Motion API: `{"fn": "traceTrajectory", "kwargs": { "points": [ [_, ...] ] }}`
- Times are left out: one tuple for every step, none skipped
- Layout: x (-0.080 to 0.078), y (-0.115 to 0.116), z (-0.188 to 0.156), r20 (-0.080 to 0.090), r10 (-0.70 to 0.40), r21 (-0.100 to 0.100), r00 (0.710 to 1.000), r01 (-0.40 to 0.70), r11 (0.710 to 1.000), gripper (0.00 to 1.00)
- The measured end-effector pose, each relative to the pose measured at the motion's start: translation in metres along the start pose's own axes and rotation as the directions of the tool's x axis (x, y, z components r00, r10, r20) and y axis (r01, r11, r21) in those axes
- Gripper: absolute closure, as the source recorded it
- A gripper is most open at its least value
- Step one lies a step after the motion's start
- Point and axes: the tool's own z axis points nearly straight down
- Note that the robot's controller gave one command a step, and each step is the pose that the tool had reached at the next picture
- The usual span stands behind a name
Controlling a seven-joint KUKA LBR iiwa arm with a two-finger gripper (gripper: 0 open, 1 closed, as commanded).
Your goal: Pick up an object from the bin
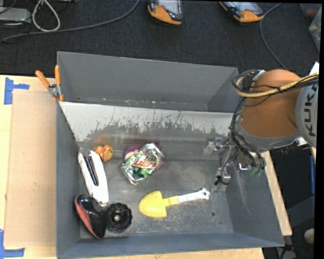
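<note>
Lying nearest to my gripper (222, 179) is a yellow toy shovel (167, 202), flat on the floor of the grey metal bin (147, 86), in the near-right part of that floor. Its yellow blade points to the view's left. Its white handle runs to the right and slightly up, ending in a small white grip. My gripper stands just beyond that end of the handle, up and to the right of it, near it but apart from it as far as the view allows, and close to the bin's right-hand wall. Whether my gripper is open or closed I cannot tell, since its end is dark and set among cables against the grey wall. Above it, my wrist carries an orange cover (269, 111) ringed by cables, over the bin's right rim.

Left of the shovel's handle, towards the middle of the floor, lies a crumpled green, white and red wrapper (142, 162), well apart from the gripper. Farther left, a small orange lump (103, 151) sits beside the far end of a long white-and-black object (94, 178), which lies along the left wall. In the near-left corner a black-and-red object (88, 216) touches a black round object (118, 216), which lies just left of the shovel's blade.
</note>
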Motion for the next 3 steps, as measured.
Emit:
{"fn": "traceTrajectory", "kwargs": {
  "points": [
    [-0.001,0.0,-0.005,0.008,-0.002,0.001,1.0,0.002,1.0,0.0],
    [0.011,0.032,0.084,0.007,-0.085,0.0,0.996,0.085,0.996,0.0],
    [0.019,0.041,0.083,0.011,-0.108,0.002,0.994,0.107,0.994,0.0]
  ]
}}
